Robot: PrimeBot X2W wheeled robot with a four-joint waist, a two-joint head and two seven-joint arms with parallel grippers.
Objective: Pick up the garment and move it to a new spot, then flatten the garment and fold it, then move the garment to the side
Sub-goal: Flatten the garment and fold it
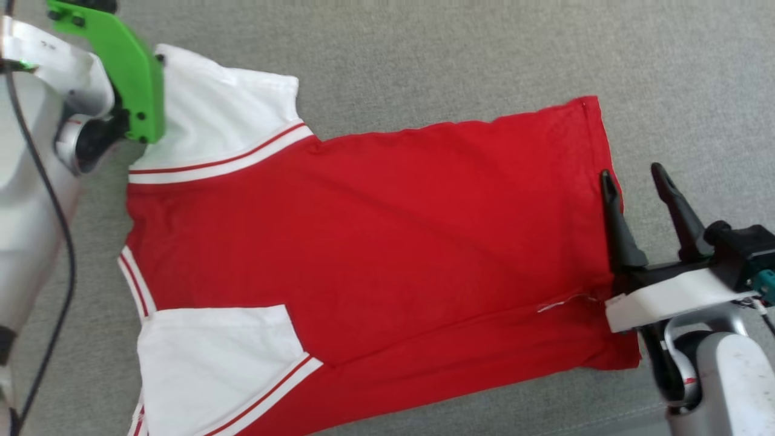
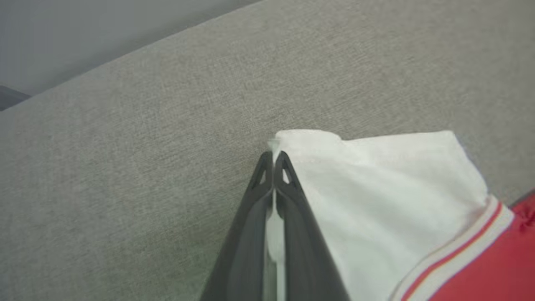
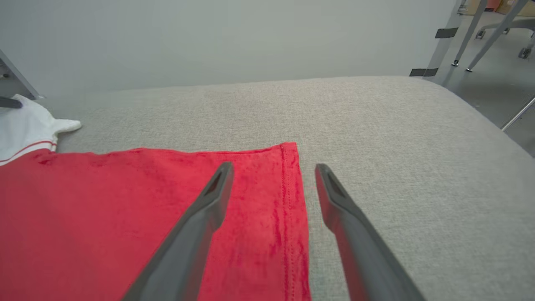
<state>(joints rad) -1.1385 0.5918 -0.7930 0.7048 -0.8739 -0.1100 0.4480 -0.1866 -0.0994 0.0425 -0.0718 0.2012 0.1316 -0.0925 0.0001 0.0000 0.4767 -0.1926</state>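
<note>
– On the grey fabric surface, where does the garment lie?

– It lies partly folded, with the near side turned in over the body and the plain red side up. The collar end is toward the robot's left and the hem toward its right.

– And the two grippers?

– The left gripper has its fingers pressed together, and they pinch the very edge of the far white sleeve. A thin strip of white cloth shows between them. The right gripper has its fingers spread at the hem corner, one above the red cloth and one above the bare surface, and it holds nothing.

– What could go wrong from here?

– The pinch on the sleeve looks shallow, so a quick pull could let the cloth slip out. Also, if the left arm lifts alone, the red body would drag and gather into wrinkles, because the hem end is not yet held.

– And on the right side?

– The right fingers might close beside the hem, or take only the upper layer, and then the lower layer would hang loose. The inner finger does not touch the cloth.
</note>
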